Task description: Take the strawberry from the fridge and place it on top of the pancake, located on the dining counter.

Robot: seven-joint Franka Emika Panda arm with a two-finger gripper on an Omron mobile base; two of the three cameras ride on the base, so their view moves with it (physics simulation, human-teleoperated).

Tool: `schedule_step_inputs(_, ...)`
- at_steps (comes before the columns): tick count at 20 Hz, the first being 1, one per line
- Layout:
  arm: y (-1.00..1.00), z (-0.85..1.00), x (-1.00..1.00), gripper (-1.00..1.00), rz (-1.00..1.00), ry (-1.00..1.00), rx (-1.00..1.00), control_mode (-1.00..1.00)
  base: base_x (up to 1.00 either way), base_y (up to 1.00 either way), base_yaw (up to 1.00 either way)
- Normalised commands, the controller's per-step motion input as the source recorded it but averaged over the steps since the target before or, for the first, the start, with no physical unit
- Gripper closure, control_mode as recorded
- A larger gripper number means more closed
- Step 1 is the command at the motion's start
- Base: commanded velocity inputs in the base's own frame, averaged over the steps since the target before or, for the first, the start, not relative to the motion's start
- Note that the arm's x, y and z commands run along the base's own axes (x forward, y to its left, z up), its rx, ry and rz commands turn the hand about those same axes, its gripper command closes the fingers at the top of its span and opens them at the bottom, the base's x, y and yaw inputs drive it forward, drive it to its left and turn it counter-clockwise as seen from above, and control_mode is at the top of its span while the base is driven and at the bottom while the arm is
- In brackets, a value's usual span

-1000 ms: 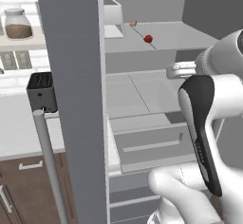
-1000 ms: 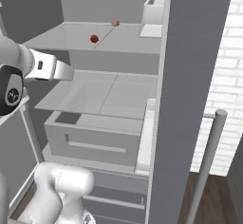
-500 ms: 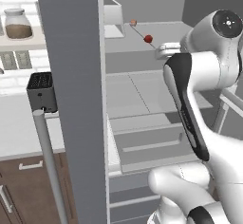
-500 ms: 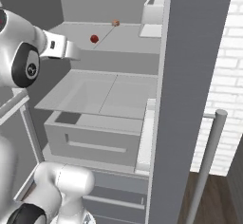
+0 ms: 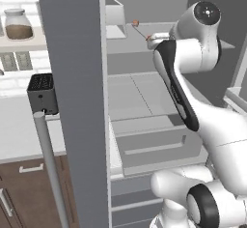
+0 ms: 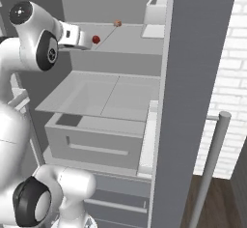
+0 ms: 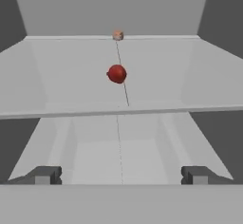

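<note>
strawberry half behind arm, fingers cropped

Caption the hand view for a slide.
Open gripper faces the strawberry on the fridge shelf, a small tan-orange lump behind it.

White brick wall, dark wood cabinets.

Strawberry seen at frame centre on fridge upper shelf; small lump behind it at back wall. Gripper placed before shelf edge, apart from strawberry. Drawer located below.
</note>
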Motion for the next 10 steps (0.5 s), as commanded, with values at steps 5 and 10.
schedule_step_inputs(5, 0.0, 0.01, 0.7, -1.0, 0.01, -0.04, 0.0, -1.0, 0.0, 0.0, 0.0)
schedule_step_inputs(10, 0.0, 0.06, 0.59, -1.0, 0.0, 0.01, 0.0, -1.0, 0.0, 0.0, 0.0)
